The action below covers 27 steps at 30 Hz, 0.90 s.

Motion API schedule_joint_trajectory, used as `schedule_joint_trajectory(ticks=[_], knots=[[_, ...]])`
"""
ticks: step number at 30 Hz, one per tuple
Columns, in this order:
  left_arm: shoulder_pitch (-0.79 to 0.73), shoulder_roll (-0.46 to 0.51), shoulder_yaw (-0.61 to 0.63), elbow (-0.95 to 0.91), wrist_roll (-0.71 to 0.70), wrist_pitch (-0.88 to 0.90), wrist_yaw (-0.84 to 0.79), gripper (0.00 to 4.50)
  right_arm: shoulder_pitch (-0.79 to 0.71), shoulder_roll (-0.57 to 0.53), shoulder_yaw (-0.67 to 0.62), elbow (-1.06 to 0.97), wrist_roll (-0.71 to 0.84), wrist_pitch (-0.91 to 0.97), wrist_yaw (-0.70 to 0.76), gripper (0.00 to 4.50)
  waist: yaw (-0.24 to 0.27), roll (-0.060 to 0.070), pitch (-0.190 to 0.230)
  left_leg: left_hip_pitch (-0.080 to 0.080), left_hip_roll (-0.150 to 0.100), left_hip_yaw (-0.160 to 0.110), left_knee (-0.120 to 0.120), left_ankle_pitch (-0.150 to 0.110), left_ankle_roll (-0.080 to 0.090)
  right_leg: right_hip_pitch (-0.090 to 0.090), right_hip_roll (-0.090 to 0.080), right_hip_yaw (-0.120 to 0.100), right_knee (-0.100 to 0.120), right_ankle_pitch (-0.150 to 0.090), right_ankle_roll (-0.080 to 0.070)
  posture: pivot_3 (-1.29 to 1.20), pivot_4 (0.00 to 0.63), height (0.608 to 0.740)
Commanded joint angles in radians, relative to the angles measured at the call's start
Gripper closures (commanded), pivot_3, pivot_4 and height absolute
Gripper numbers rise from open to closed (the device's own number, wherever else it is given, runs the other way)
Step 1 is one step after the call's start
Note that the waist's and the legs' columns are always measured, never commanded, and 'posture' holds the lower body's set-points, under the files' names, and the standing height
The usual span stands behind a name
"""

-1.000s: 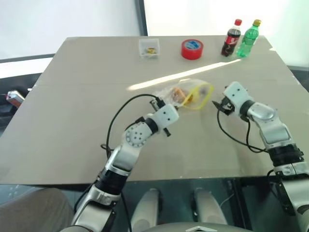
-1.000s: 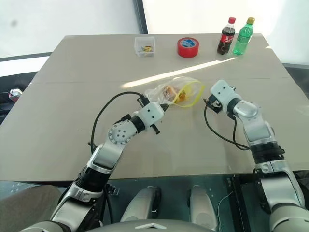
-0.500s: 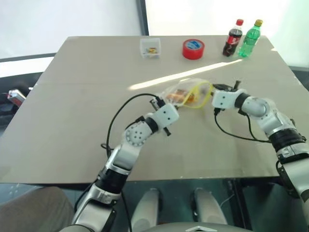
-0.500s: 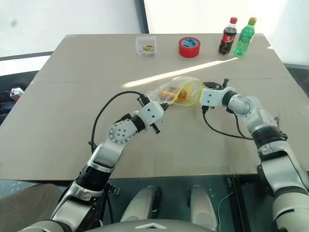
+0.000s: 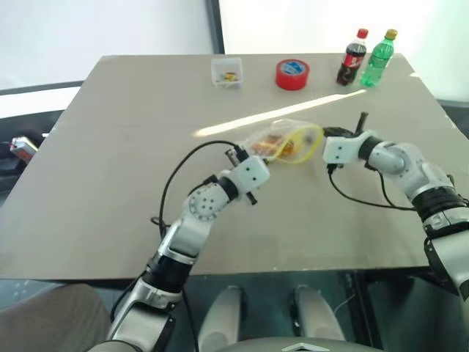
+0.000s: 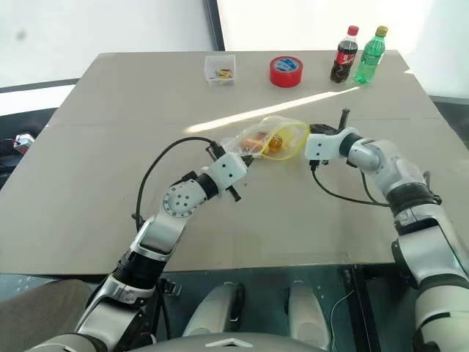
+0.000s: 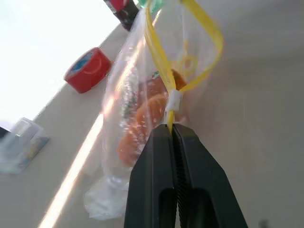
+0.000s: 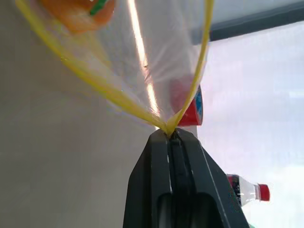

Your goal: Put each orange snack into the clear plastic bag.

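Orange snacks [image 7: 145,114] inside the clear plastic bag [image 7: 128,95]: blurred behind crinkled film; count cannot be determined. Small clear box [image 5: 226,72]: contents too small to identify. Cola bottle [image 8: 247,187]: wholly in view.

Sunlit beige table [image 5: 110,161] before pale wall [image 5: 95,29].

The flat beige tabletop [image 5: 110,183] carries four things along its far edge: a small clear square plastic box [image 5: 226,72] holding tiny yellow bits, a red roll of tape [image 5: 292,74] beside it, then a dark cola bottle with a red cap [image 5: 351,59] touching or just beside a green bottle with a yellow cap [image 5: 378,59].
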Motion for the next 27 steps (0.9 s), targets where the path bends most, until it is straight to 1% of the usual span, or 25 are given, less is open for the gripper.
schedule_joint_trajectory(ticks=[1,4,7,12,15,18,20,21,22,24,27], knots=[[-0.11,0.025,0.053,-0.043,0.001,-0.039,0.002,4.5,-0.037,-0.09,-0.113,-0.129,0.099,0.031,0.065,4.45,0.002,0.0,0.0,0.0,0.0,0.0,0.0,0.0,0.0,0.0,0.0,0.0,0.0,0.0,0.0,0.0,0.15,0.74],[-0.197,0.015,0.083,-0.047,-0.029,-0.007,0.0,4.5,-0.048,-0.141,-0.181,-0.261,0.18,0.109,0.147,4.45,0.002,0.0,0.0,-0.001,-0.001,0.0,0.0,0.0,0.0,0.0,-0.001,0.0,-0.003,0.0,0.0,0.0,0.15,0.74],[-0.25,-0.006,0.089,-0.028,-0.046,0.019,-0.001,4.5,-0.03,-0.179,-0.209,-0.366,0.221,0.184,0.234,4.45,-0.002,0.0,0.0,-0.001,0.0,0.0,-0.001,0.0,0.0,0.0,0.0,0.0,-0.004,0.0,0.0,0.0,0.15,0.74],[-0.226,-0.03,0.068,0.006,-0.055,0.016,0.001,4.5,0.058,-0.179,-0.232,-0.499,0.312,0.305,0.35,4.45,-0.003,0.0,0.0,-0.001,0.0,0.001,0.0,0.0,0.0,0.0,0.0,0.0,-0.002,0.0,0.0,0.0,0.15,0.74],[-0.2,-0.029,0.06,0.002,-0.052,0.015,-0.006,4.5,0.114,-0.14,-0.256,-0.629,0.438,0.468,0.432,4.45,-0.003,0.0,0.0,-0.001,0.0,0.001,0.0,0.0,0.0,0.0,0.0,0.001,-0.001,0.0,0.0,0.0,0.15,0.74],[-0.187,-0.03,0.063,-0.011,-0.053,0.021,-0.007,4.5,0.136,-0.079,-0.272,-0.75,0.566,0.642,0.48,3.68,-0.005,0.0,0.0,-0.001,0.0,0.0,0.001,0.0,0.0,0.0,0.0,0.001,0.0,0.0,0.0,0.0,0.15,0.74],[-0.179,-0.029,0.064,-0.018,-0.052,0.025,-0.008,4.5,0.144,-0.046,-0.255,-0.823,0.613,0.733,0.503,2.82,-0.002,0.0,0.0,-0.001,0.0,-0.001,0.001,0.0,0.0,0.0,0.0,0.001,0.0,0.0,0.0,0.0,0.15,0.74],[-0.176,-0.027,0.064,-0.023,-0.05,0.026,-0.009,4.5,0.145,-0.028,-0.238,-0.857,0.621,0.761,0.505,2.26,-0.001,0.0,0.0,-0.001,0.0,-0.001,0.001,0.0,0.0,0.0,0.0,0.0,0.0,0.0,0.0,0.0,0.15,0.74],[-0.174,-0.026,0.064,-0.028,-0.048,0.027,-0.009,4.5,0.145,-0.013,-0.224,-0.882,0.621,0.781,0.503,1.92,0.0,0.0,0.0,-0.001,0.0,-0.002,0.001,0.0,0.0,0.0,0.0,0.0,0.0,0.0,0.0,0.0,0.15,0.74],[-0.172,-0.022,0.063,-0.035,-0.044,0.027,-0.012,4.5,0.14,0.009,-0.2,-0.911,0.609,0.803,0.501,1.0,0.001,0.0,0.0,-0.001,0.0,-0.002,0.001,0.0,0.0,0.0,0.0,0.0,0.0,0.0,0.0,0.0,0.15,0.74],[-0.17,-0.014,0.053,-0.047,-0.032,0.022,-0.022,4.5,0.126,0.038,-0.162,-0.919,0.576,0.782,0.504,1.0,0.003,0.0,0.0,-0.001,0.0,-0.002,0.001,0.0,0.0,0.0,0.0,0.0,0.0,0.0,0.0,0.0,0.15,0.74]])
